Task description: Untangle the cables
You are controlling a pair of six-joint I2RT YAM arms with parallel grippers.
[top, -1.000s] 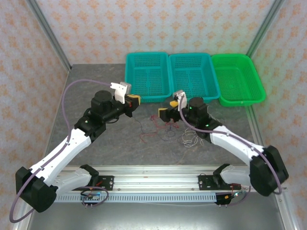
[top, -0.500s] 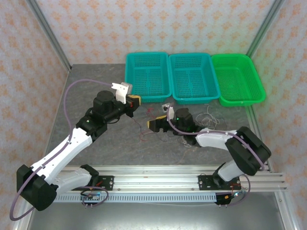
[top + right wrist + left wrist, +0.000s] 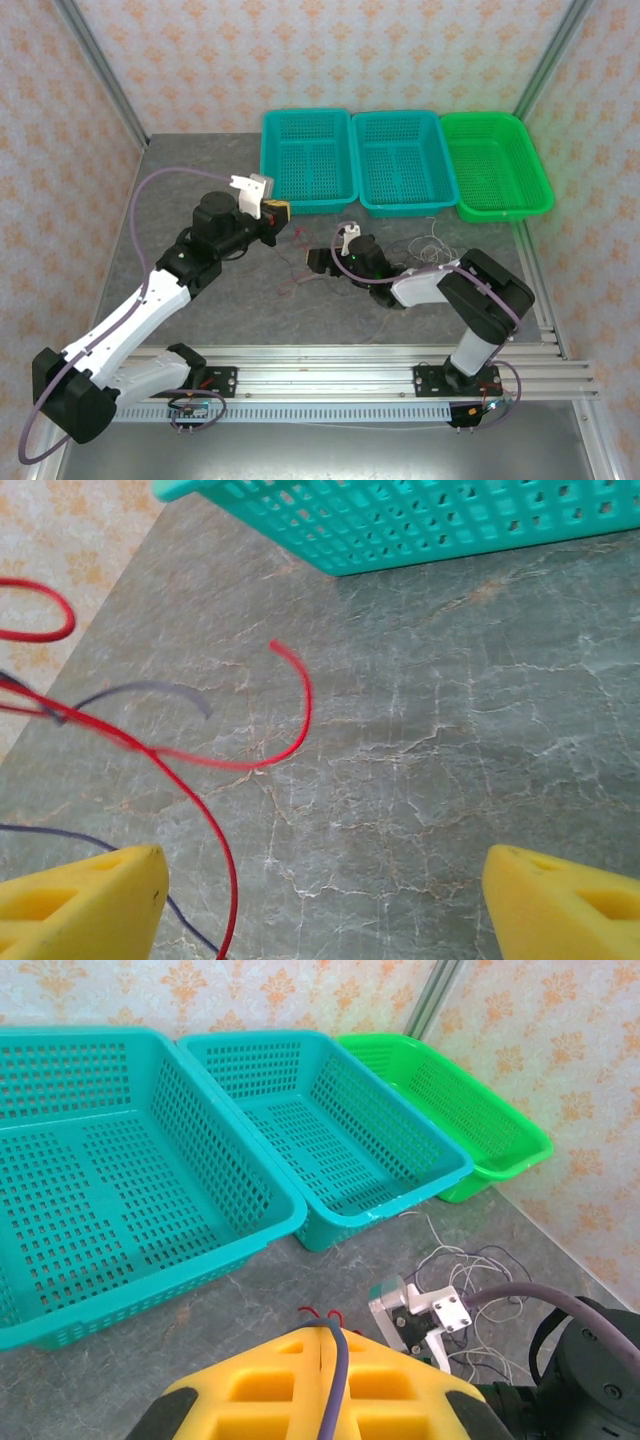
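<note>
The red cable (image 3: 306,715) and black cable (image 3: 150,688) cross mid-bench, at ten o'clock of our right gripper (image 3: 325,900), whose jaws stand spread. Our left gripper (image 3: 335,1380) has its jaws pressed together on the black cable. If we close now, we could catch both strands and tighten the knot. The teal basket (image 3: 450,520) crowds twelve o'clock; bare bench (image 3: 250,320) lies toward six.

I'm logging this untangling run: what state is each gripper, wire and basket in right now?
left gripper, shut on black wire
right gripper, open, fingers wide apart over table
black wire, pinched by left gripper
red wire, loose loops, crossing black wire
white wire, loose loops on table, unheld
left teal basket, empty
middle teal basket, empty
green basket, empty
</note>
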